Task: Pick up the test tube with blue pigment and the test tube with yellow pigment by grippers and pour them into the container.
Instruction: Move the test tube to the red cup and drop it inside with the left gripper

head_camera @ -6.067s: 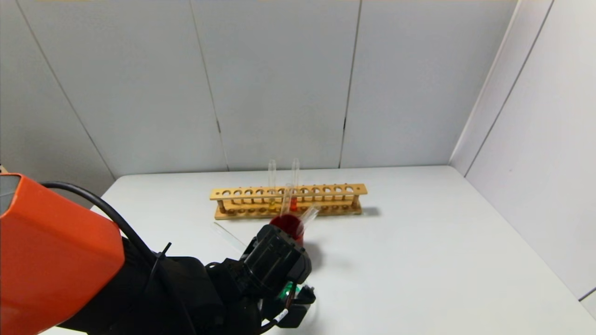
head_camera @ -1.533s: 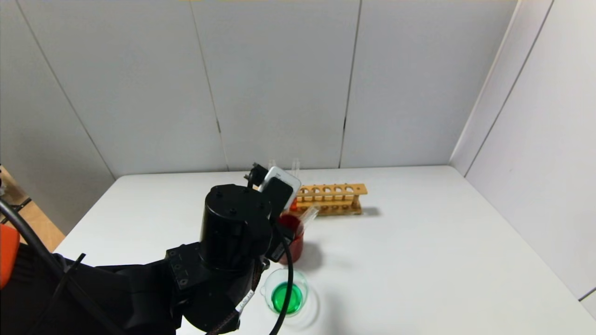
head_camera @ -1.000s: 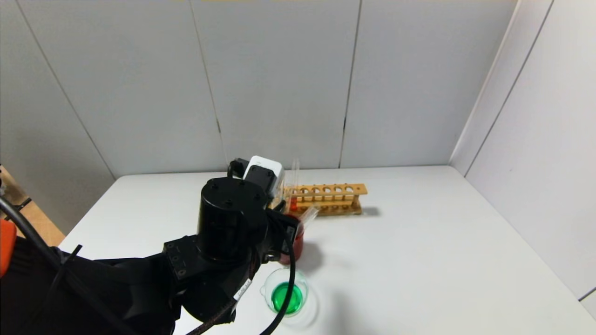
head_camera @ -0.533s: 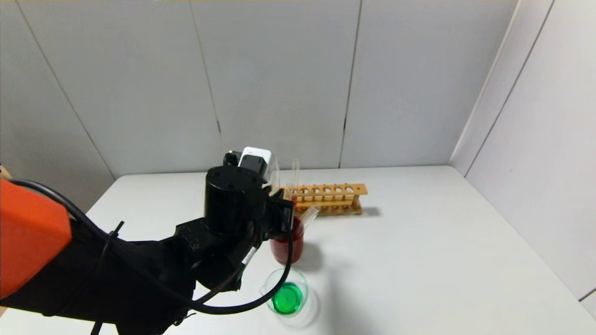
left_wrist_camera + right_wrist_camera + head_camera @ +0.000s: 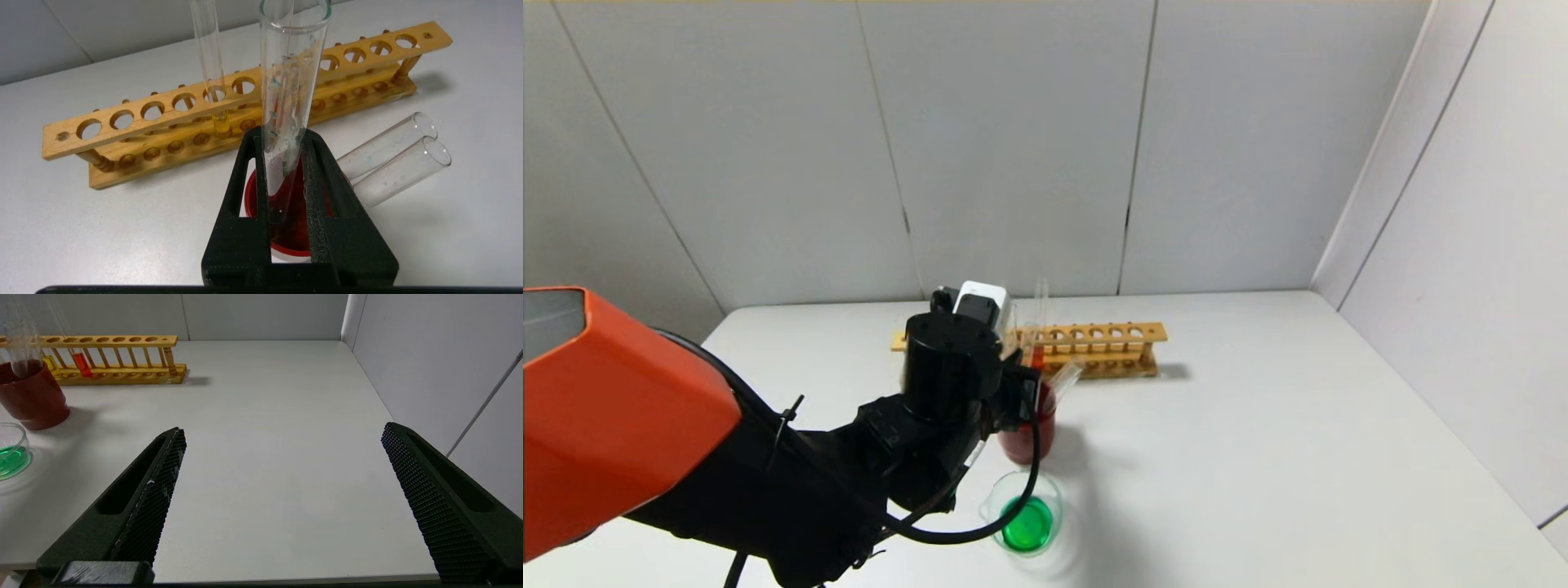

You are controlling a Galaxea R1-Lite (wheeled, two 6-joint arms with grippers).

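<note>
Orange-shelled black arm (image 5: 768, 474), black cables, white camera box (image 5: 980, 300).

White table (image 5: 1258, 457) in a corner of grey panelled walls (image 5: 1013, 147)

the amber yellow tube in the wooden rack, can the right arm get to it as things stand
Probably not cleanly. The right pincer hangs open over bare table, far from the slim glass tube with amber-yellow liquid in the long wooden rack. The left pincer, shut on an emptied clear tube, sits right before it above the translucent red cup.

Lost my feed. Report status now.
Left gripper shut on an emptied tube over the red cup. Right gripper open, idle. Container holds green liquid. Nothing obstructing.
</note>
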